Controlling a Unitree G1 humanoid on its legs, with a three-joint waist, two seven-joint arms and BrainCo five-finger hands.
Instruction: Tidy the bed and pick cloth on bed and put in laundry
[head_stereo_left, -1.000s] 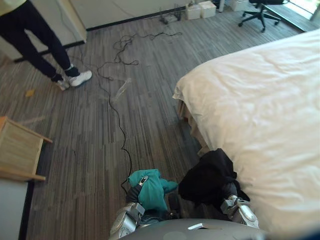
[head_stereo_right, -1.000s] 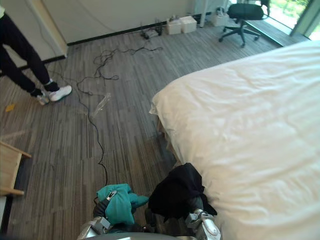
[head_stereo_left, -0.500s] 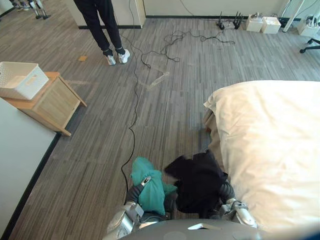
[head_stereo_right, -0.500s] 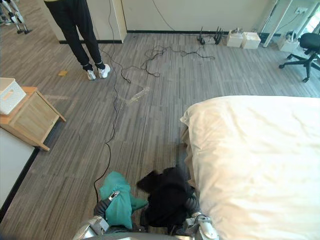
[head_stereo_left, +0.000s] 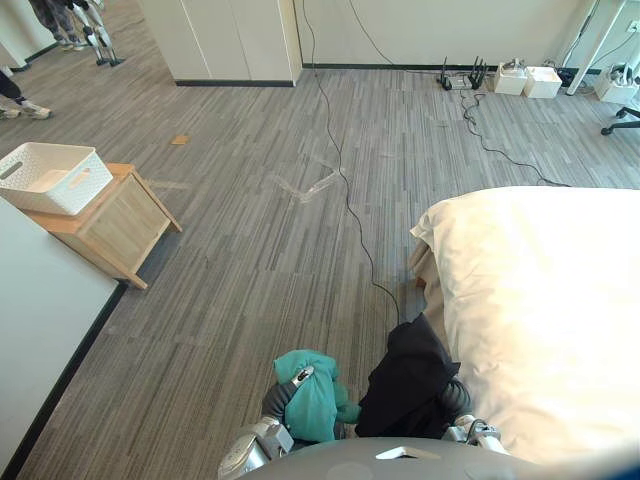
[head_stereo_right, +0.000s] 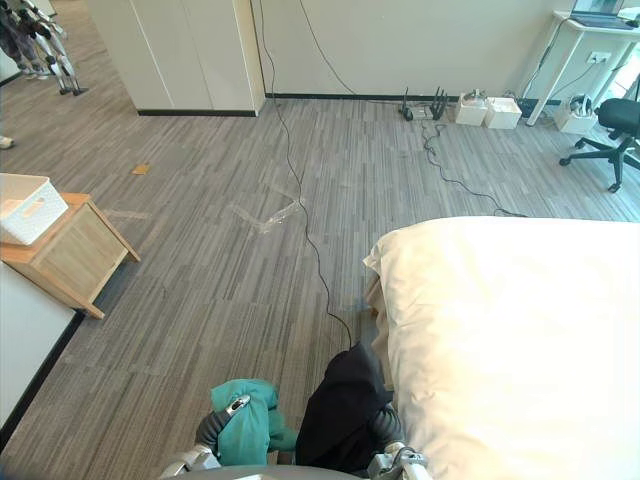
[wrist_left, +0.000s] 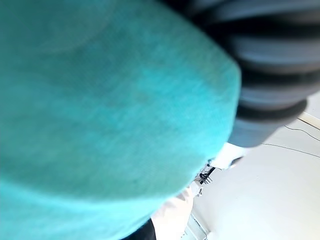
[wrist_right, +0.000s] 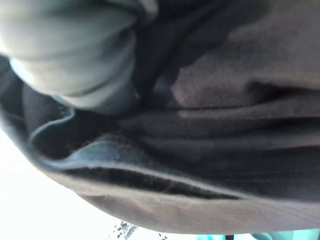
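I see the teal cloth bunched into a soft lump, off the floor, just left of the bed near its foot corner. My left hand has a finger curled over the top of it. The black cloth hangs in loose folds between the teal cloth and the bed, right against the bed's left edge. The bed's white cover lies flat with faint creases. The white basket stands upright and open-topped, well apart from the bed, far to its left.
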